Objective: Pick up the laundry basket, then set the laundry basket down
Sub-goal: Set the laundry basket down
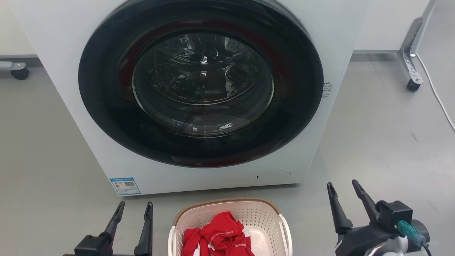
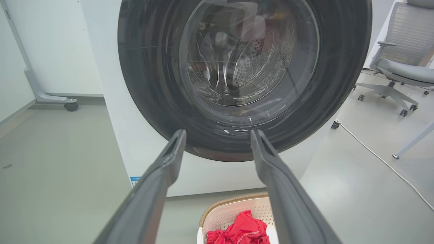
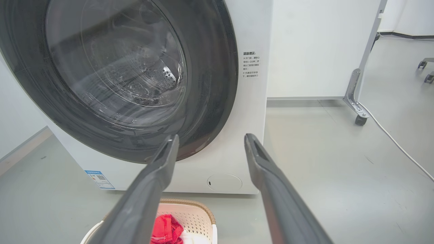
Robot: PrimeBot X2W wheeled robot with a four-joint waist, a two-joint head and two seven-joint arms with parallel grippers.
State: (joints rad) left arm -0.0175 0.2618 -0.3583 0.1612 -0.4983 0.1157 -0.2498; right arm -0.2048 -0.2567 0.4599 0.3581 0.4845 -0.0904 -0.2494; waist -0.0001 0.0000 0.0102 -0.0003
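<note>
The laundry basket (image 1: 261, 217) is cream-white, perforated, with a brown woven-look rim and white side handles. It stands on the grey floor at the head view's bottom centre, holding red cloth (image 1: 218, 236). My left gripper (image 1: 135, 210) hangs open to the basket's left, apart from it. To the basket's right, my right gripper (image 1: 344, 188) is open too and touches nothing. The basket (image 2: 234, 206) lies low between the left fingers (image 2: 159, 183) in the left wrist view. Its far corner (image 3: 193, 217) shows at the bottom of the right wrist view.
A white washing machine (image 1: 53, 53) with a dark round door (image 1: 202, 81), closed, stands just behind the basket. A wheeled frame leg (image 1: 410, 53) and a white cable (image 1: 437, 96) are at the right. An office chair (image 2: 400, 57) is farther right. Open floor lies on both sides.
</note>
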